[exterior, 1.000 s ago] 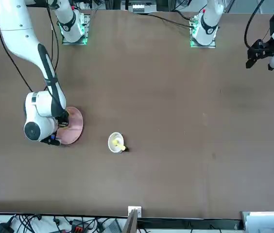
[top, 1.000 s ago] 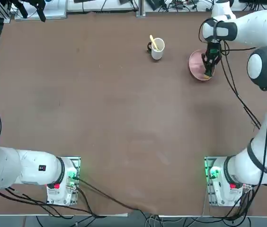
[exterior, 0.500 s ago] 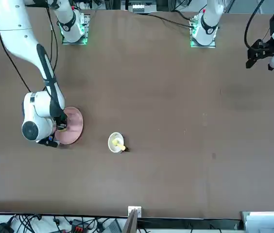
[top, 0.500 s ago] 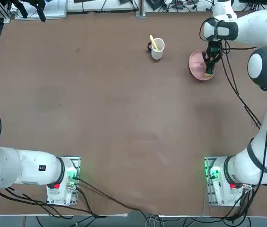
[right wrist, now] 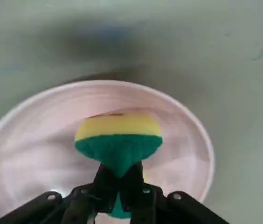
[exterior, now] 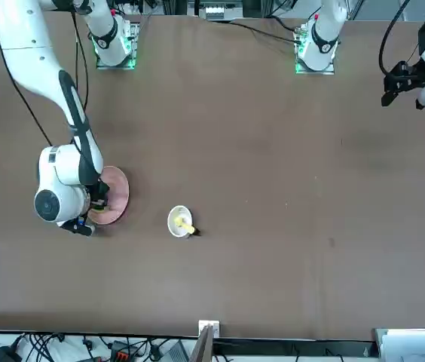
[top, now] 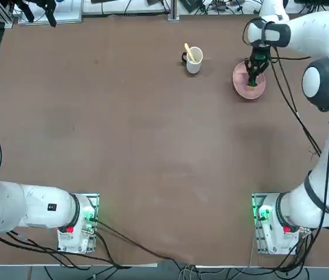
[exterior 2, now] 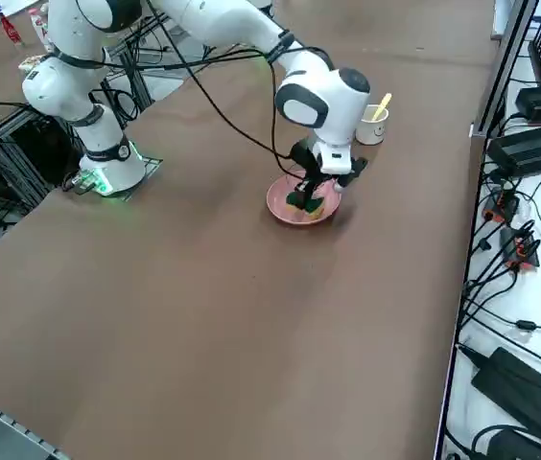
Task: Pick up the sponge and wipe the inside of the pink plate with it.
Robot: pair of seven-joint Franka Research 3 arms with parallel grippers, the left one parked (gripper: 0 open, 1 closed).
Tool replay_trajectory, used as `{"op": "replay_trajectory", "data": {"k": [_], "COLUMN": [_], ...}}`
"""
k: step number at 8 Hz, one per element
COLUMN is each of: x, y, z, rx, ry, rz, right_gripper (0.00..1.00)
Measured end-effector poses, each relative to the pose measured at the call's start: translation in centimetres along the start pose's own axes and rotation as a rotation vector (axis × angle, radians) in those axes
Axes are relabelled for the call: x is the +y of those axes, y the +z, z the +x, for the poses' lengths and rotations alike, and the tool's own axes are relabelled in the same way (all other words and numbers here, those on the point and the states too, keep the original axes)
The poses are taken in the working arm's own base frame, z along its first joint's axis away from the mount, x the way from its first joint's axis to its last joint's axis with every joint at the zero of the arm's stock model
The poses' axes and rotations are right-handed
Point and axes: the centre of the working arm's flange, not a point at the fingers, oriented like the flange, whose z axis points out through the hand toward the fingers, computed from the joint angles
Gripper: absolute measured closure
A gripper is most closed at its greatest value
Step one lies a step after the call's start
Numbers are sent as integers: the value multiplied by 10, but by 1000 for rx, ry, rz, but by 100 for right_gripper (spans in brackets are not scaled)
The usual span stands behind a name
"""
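While clamped on the sponge (right wrist: 118,140), right pincer (right wrist: 118,184) over pink plate (right wrist: 187,154)

you see the right end effector (exterior 2: 307,199) pinching the sponge (exterior 2: 305,202) down inside the pink plate (exterior 2: 284,208), a white mug (exterior 2: 372,127) nearby on the desk (exterior 2: 203,316).

No readable text, labels, brands, numbers or signs in any view.
A small dark tag on the parked left arm (top: 51,207) near its base carries a pale mark, too small to make out; mug (top: 193,59), plate (top: 240,87) and table (top: 153,146) show plain surfaces with no print.
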Motion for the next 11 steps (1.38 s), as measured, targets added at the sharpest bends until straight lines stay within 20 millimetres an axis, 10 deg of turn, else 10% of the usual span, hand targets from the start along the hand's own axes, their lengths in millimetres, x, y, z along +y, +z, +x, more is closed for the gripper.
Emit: {"op": "replay_trajectory", "data": {"k": [11], "x": [-66], "y": [4], "z": [-30], "rx": [-19], "ry": [86], "rz": [-43], "right_gripper": [93]}}
